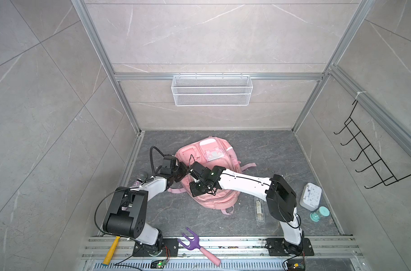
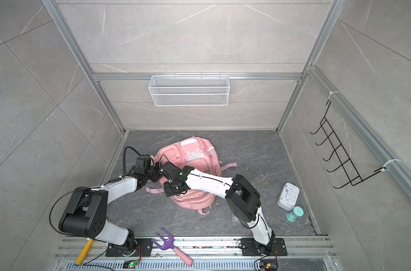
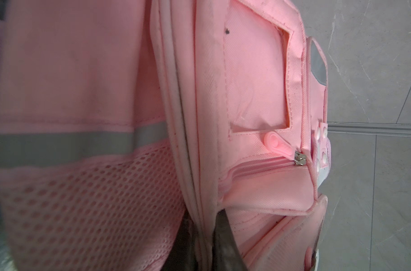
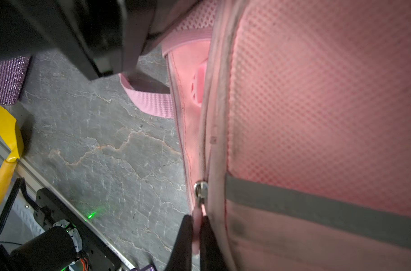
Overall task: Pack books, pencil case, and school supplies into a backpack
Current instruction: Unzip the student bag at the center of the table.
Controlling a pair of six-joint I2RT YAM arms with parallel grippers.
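The pale pink backpack (image 1: pixel 213 164) (image 2: pixel 197 162) lies flat on the dark floor, and both arms meet at its left side. In the left wrist view my left gripper (image 3: pixel 204 237) is shut on the backpack's (image 3: pixel 258 93) grubby white-trimmed edge seam, beside the mesh side pocket. My right gripper (image 4: pixel 196 234) is shut on a pink zipper pull just below the metal slider (image 4: pixel 201 190) on that same side. The school supplies, a slim clear packet (image 1: pixel 259 210), lie on the floor beside the right arm. The books and the pencil case are out of view.
A purple fork with a pink handle (image 1: pixel 192 239) and a yellow-handled tool (image 1: pixel 111 250) lie on the front rail. A white boxy device (image 1: pixel 311 196) and a teal hourglass (image 1: pixel 319 213) stand at right. A glittery microphone (image 1: pixel 141 178) lies at left. Wire basket (image 1: pixel 211 90) on the back wall.
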